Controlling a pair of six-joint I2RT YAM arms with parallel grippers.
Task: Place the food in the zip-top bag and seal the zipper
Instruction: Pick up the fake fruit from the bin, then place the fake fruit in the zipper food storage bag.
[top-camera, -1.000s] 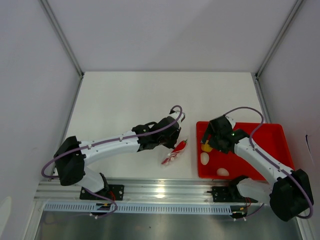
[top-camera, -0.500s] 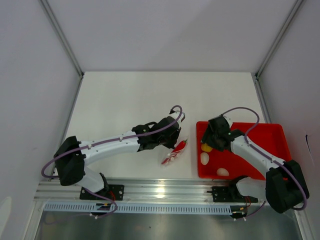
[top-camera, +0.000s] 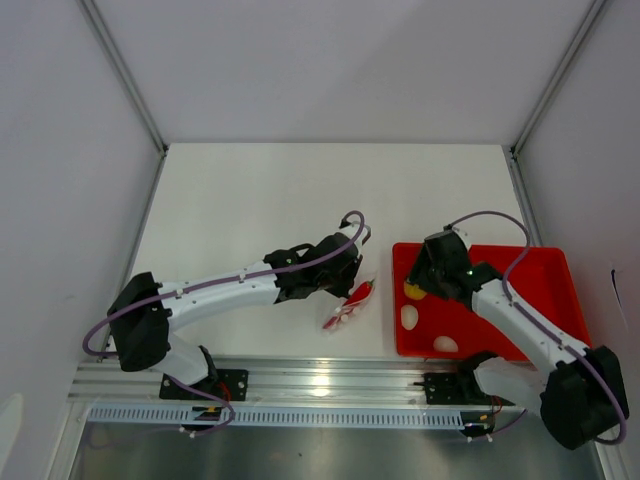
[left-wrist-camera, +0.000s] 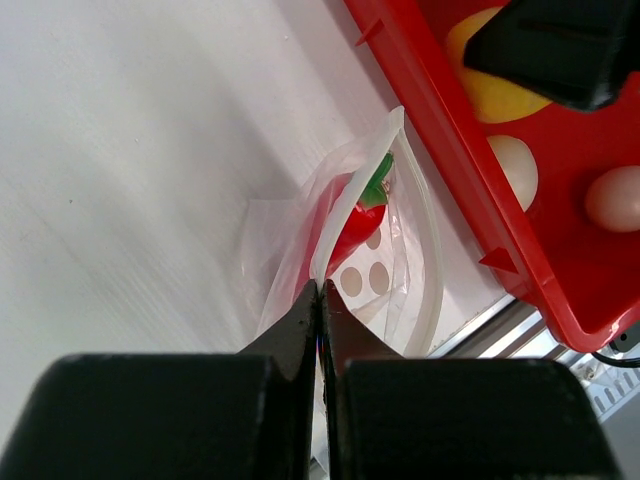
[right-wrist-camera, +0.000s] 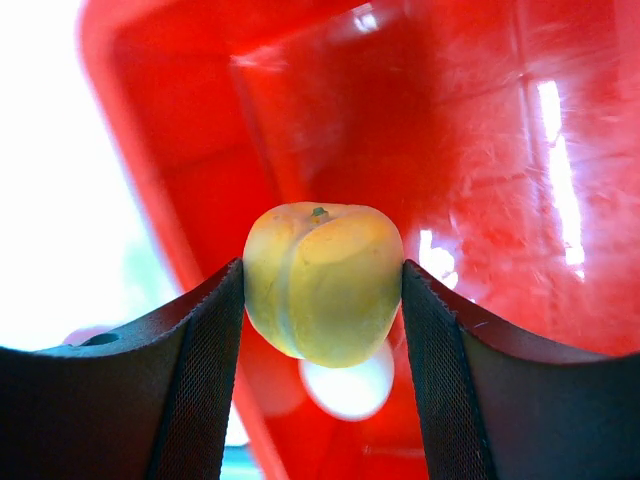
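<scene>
Top external view shows a white tabletop enclosed by pale grey walls, with a metal rail along its near edge. The red tray on the right holds two whitish egg shapes. At the tray's left end the right end effector is grasping the yellow piece between its pads. The clear zip-top bag lies just left of the tray, with a red pepper-shaped piece inside and several white dots printed on it. The left end effector is clenched on the bag's mouth edge.

Right tool closed in — pads now gripping yellow ball.
</scene>
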